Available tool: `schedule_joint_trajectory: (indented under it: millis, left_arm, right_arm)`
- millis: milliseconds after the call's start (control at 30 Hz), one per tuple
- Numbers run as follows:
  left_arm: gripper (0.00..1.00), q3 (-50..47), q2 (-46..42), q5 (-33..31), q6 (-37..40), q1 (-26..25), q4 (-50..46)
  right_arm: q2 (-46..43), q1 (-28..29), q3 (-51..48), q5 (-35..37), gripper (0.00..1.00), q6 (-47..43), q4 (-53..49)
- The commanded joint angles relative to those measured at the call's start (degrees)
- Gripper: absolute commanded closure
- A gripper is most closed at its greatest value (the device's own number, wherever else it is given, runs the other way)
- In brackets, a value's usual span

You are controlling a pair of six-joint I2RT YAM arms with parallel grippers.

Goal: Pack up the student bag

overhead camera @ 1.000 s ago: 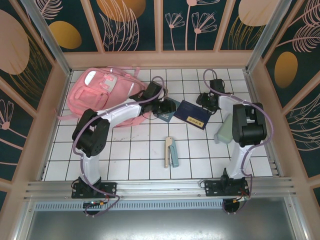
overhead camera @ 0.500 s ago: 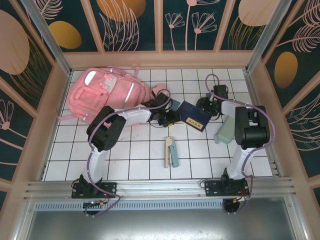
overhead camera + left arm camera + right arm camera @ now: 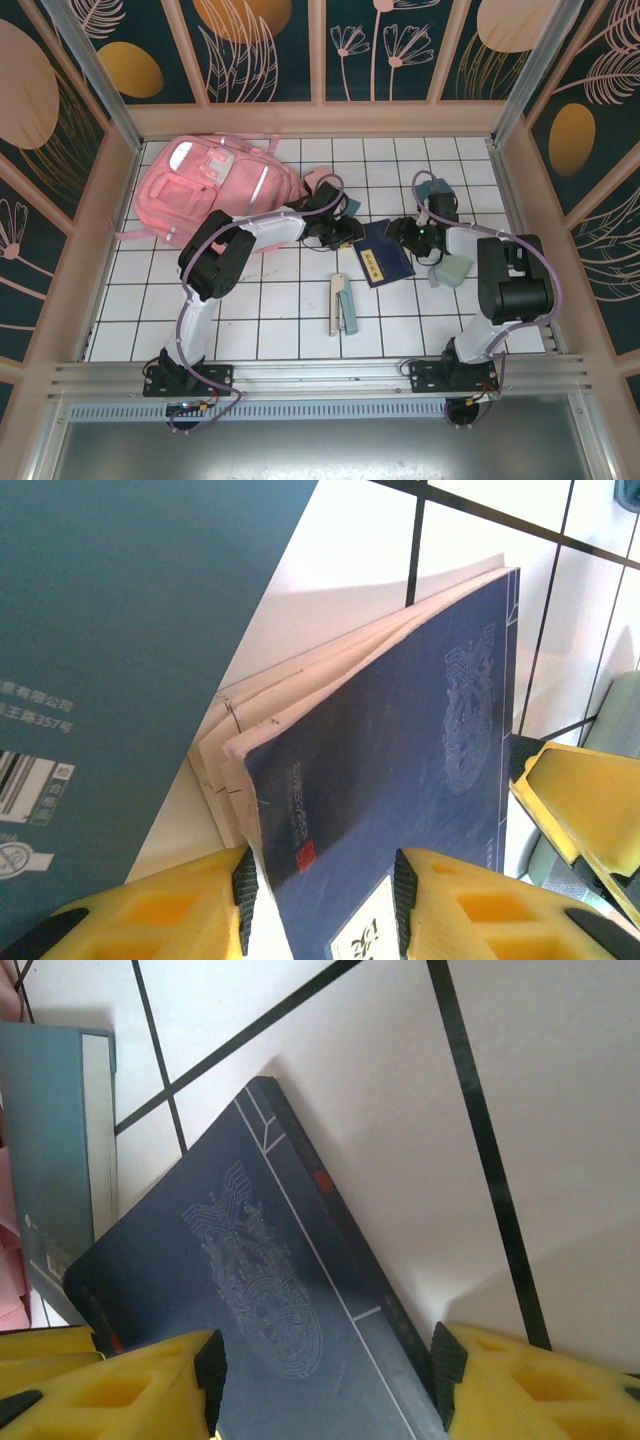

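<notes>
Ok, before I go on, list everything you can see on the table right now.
student bag: one, pink, far left of the table
navy book: one, dark blue, mid-table, between the two pincers
teal book: one, teal, beside the navy book on the bag's side
soft case: one, pale green, right side by the right arm
small block: one, teal-grey, far right; too small to identify
slim pieces: beige and grey-green, side by side, near centre; one item or two, cannot tell
left pincer: yellow fingers, part open astride the navy book's edge
right pincer: yellow fingers astride the navy book; grip unclear
</notes>
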Motion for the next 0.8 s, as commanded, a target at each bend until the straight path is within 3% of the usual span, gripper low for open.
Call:
schedule_joint_trajectory:
  millis: [0, 167, 333, 500, 767]
  left_arm:
    - [0.57, 0.51, 3.0, -0.53, 1.11, 0.02, -2.72]
    - [0.57, 0.27, 3.13, -0.16, 1.22, 0.01, -2.52]
    - [0.57, 0.23, 3.06, -0.23, 1.53, 0.02, -2.67]
    - [0.57, 0.81, 2.36, -2.11, 2.83, 0.07, -4.7]
    - [0.56, 1.33, -4.23, -14.36, 8.64, 0.07, -14.95]
  right_arm:
    - [1.34, 0.08, -2.94, -11.55, 0.45, -0.15, -1.72]
    - [-0.51, -0.24, -4.59, -24.09, 0.49, 1.21, 4.76]
    - [-2.66, -0.28, -4.96, -27.9, 0.55, 1.67, 6.52]
    - [-2.23, -0.38, -3.6, -19.79, 0.52, -1.04, 0.31]
    - [-4.66, -0.2, -3.64, -7.32, 0.49, -1.57, -3.36]
